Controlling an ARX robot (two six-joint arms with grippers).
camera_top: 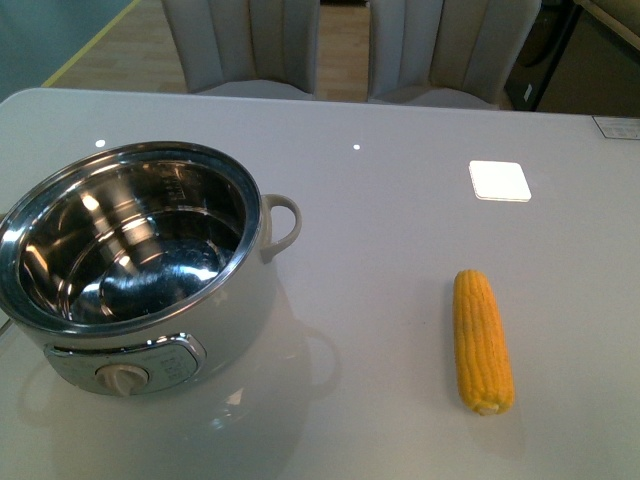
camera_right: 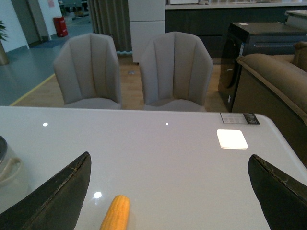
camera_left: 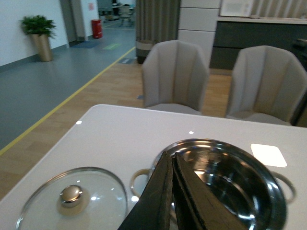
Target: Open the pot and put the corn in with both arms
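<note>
The cream-white pot [camera_top: 150, 300] stands open at the front left of the table, its steel bowl empty. It also shows in the left wrist view [camera_left: 225, 182]. Its glass lid [camera_left: 72, 199] lies flat on the table beside the pot, knob up. The yellow corn [camera_top: 482, 340] lies on the table at the right; its tip shows in the right wrist view [camera_right: 116, 213]. My left gripper [camera_left: 170, 154] is shut and empty, held up short of the pot. My right gripper [camera_right: 168, 160] is wide open above the table, the corn well below its jaws. Neither arm shows in the front view.
Two grey chairs [camera_top: 240, 45] stand behind the table's far edge. A white square patch [camera_top: 499, 180] lies on the table right of centre. A small label [camera_top: 618, 127] sits at the far right corner. A sofa [camera_right: 276, 81] stands to the right.
</note>
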